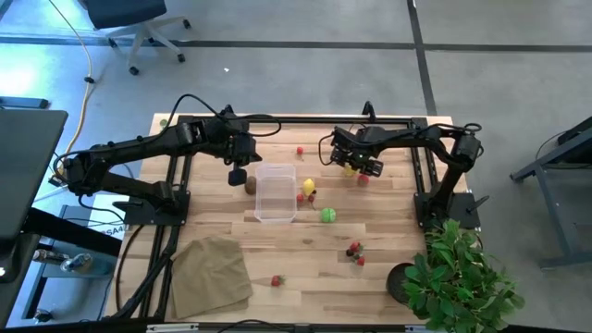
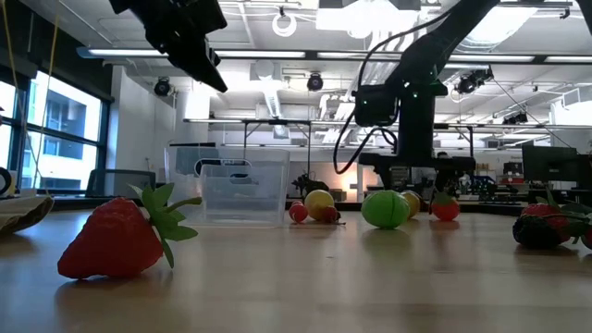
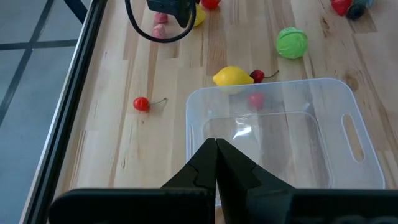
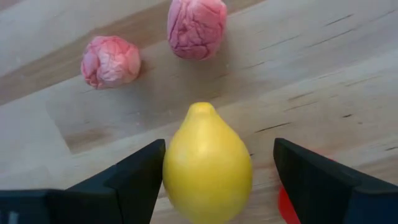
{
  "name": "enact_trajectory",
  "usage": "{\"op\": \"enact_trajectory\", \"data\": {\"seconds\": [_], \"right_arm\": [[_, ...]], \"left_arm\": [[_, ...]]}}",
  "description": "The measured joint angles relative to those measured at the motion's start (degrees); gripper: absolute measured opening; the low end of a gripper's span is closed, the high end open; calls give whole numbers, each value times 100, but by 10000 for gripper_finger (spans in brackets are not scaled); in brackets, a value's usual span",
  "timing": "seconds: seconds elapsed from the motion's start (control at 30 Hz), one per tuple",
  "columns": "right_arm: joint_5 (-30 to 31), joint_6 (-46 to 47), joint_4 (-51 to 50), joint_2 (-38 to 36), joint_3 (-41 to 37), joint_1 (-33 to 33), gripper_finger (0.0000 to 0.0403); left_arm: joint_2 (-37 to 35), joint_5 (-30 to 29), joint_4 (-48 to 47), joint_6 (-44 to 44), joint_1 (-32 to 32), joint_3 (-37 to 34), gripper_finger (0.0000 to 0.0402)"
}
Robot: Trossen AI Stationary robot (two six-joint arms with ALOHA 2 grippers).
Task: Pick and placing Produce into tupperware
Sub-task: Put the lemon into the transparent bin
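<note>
The right gripper (image 4: 211,168) is lowered over a yellow lemon (image 4: 207,165), its fingers spread on both sides of it, well apart from the tupperware (image 1: 275,192). The left gripper (image 3: 216,155), fingers pressed together, is held above the tupperware's edge.

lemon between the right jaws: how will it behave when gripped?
The lemon is smooth and egg-shaped, so it may squirt out of the right gripper's open jaws unless caught at its widest part. Being rounded, it probably rolls if nudged. It looks like a light toy.
</note>
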Motion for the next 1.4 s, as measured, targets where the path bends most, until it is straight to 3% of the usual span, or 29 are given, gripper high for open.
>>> {"op": "enact_trajectory", "data": {"seconds": [0.77, 1.4], "right_arm": [[-249, -958, 111, 2, 0, -76, 284], [-453, -1578, 165, 9, 4, -87, 190]], "left_arm": [[0, 0, 0, 0, 0, 0, 1], [0, 0, 0, 0, 0, 0, 1]]}}
